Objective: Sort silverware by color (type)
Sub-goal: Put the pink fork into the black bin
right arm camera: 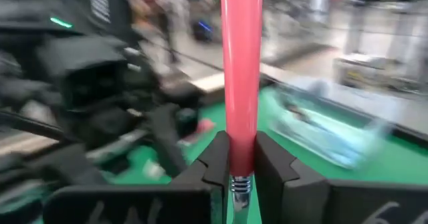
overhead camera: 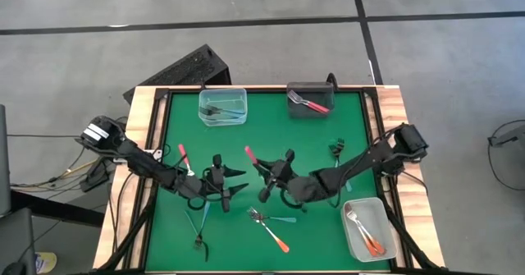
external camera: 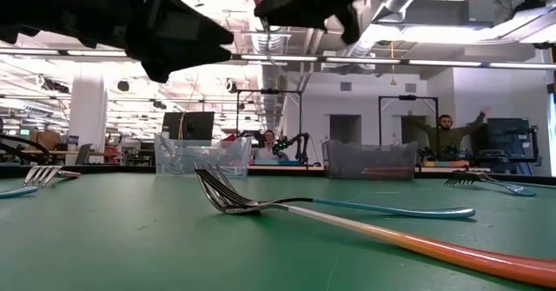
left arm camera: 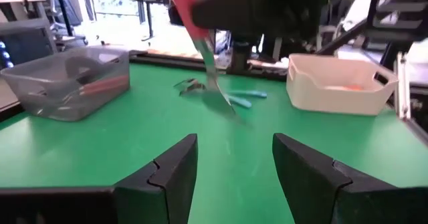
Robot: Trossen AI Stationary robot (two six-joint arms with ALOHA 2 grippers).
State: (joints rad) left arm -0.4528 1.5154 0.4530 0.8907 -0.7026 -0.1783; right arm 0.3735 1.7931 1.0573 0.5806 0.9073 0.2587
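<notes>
You are seeing the right claw (right arm camera: 242,162) pinching a red-handled fork (right arm camera: 241,70) above the counter (overhead camera: 271,144); the left claw (left arm camera: 234,170) is standing spread. No legible writing.

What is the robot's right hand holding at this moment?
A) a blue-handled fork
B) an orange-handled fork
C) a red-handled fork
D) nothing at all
C: the right wrist view shows the right hand clamped on the red-handled fork near the metal end of its handle, and from above the same fork sticks out of that hand over the green mat.
</notes>
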